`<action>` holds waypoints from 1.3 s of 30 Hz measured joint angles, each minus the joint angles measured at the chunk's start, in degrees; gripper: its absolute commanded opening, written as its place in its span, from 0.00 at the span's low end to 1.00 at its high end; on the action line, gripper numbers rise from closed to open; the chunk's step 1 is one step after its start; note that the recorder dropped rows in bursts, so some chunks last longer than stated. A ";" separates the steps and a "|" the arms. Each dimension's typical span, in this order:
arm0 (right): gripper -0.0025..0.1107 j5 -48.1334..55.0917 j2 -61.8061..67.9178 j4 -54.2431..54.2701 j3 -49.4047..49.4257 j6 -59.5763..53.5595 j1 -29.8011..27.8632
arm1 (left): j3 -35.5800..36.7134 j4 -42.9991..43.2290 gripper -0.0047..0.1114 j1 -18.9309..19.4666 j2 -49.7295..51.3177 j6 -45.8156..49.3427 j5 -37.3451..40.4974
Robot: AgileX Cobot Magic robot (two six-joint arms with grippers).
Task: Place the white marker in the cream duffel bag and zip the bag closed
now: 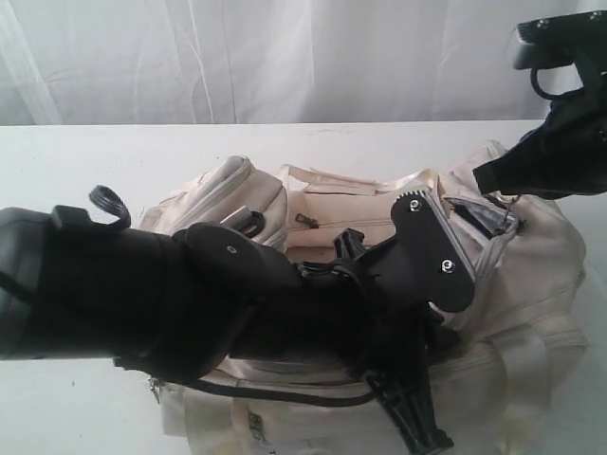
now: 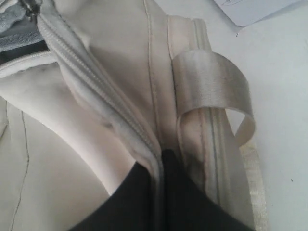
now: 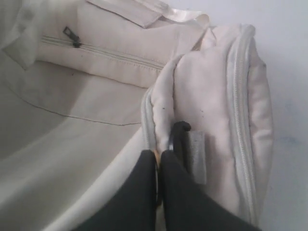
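Behind the far edge, a white curtain (image 1: 285, 57) in soft, bright folds. Below it, a plain white table (image 1: 95, 161), matte, marked with a dark speck or two toward the near left corner. On the table, from the middle out toward the right edge and close to the near edge, the cream duffel bag (image 1: 531, 284), slumped, gaping a little at its right end. Across the near left, the black left arm (image 1: 142, 294), hiding much of the bag. At its tip, the left claw (image 2: 161, 192), clenched on the bag's zip seam beside a shiny webbing loop (image 2: 211, 82). Toward the right edge, the right claw (image 3: 159, 185), fingers pressed tight on the rim of the bag's end pocket, just beside a small black loop (image 3: 180, 132) and a grey tab (image 3: 197, 154).
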 measured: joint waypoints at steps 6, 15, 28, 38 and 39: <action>0.02 1.52 -0.33 19.92 -0.63 -20.53 -0.23 | 1.66 2.28 0.12 0.00 -2.70 1.12 -1.05; 0.02 2.80 -0.41 21.76 -1.21 -22.88 1.23 | 2.10 3.09 0.54 -0.34 -5.06 -7.65 -3.61; 0.02 1.69 -0.41 22.72 -1.21 -22.88 1.82 | -6.61 3.09 0.53 -0.42 -2.35 -19.21 -7.10; 0.02 -1.74 0.04 19.77 -1.21 -23.34 1.27 | -10.34 3.46 0.04 -0.95 3.09 -23.10 -14.07; 0.02 -1.74 0.04 19.64 -1.21 -23.34 1.27 | -10.34 3.46 0.04 -0.95 3.10 -23.10 -14.17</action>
